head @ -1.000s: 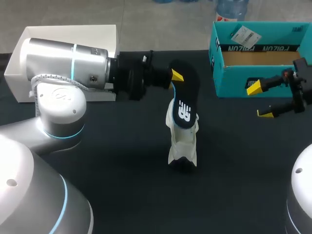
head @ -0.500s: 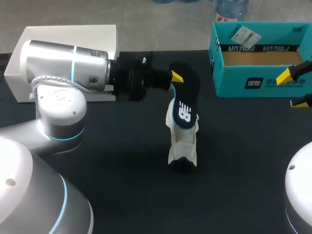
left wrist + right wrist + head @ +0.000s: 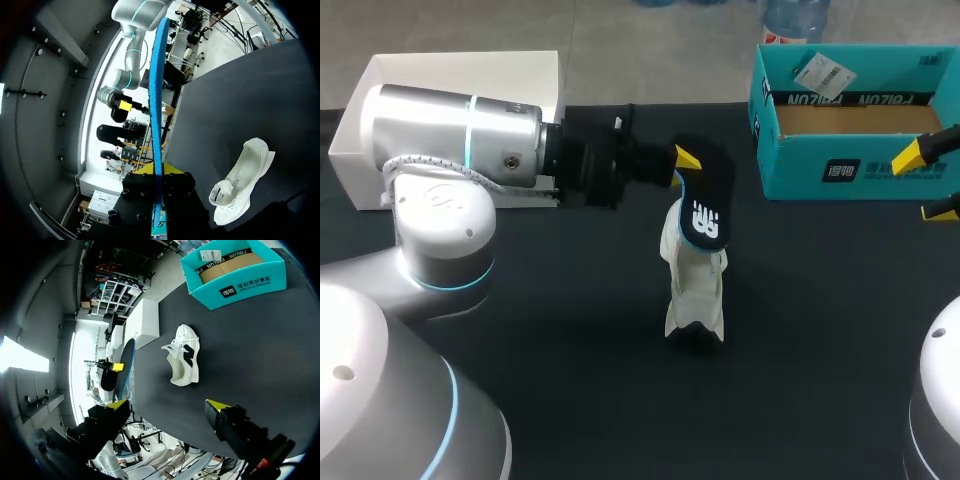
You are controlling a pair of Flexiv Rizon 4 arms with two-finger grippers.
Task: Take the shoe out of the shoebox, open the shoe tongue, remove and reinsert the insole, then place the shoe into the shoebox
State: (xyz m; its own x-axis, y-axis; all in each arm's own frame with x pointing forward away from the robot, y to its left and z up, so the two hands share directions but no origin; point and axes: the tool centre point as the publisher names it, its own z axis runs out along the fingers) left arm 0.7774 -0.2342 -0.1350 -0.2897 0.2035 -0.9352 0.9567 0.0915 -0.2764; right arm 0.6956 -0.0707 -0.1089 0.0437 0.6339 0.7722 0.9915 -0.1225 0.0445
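- In the head view, our left gripper (image 3: 680, 163) came in from 9 o'clock and was clamped on the insole (image 3: 708, 195). It held the insole in the air over the far end of the shoe (image 3: 692, 290). Both yellow tips showed there, one mostly hidden, at the insole's 10 o'clock edge.
- The left wrist view showed what the head view hid. The insole (image 3: 159, 100) was edge-on, a thin blue line running straight out from between the fingers, which pinched it from both sides.
- That same view showed the shoe (image 3: 240, 182) lying on the table off to one side of the gripper, clear of the insole, with its hollow inside open to sight.
- In the head view, we saw the shoe near the middle of the black table (image 3: 550, 330). The shoebox (image 3: 800, 178) was at the shoe's 2 o'clock and a white box (image 3: 460, 70) at its 10 o'clock, both well apart from it.
- The shoebox stood open with its cardboard floor bare.
- The head view caught only the tips of our right gripper (image 3: 926, 182), at the 3 o'clock edge. The right wrist view showed its fingers (image 3: 117, 404) spread wide with nothing between them, the shoe ahead of them and the shoebox beyond.
- The right wrist view also showed the held insole (image 3: 125, 365) from the side, upright near the white box.
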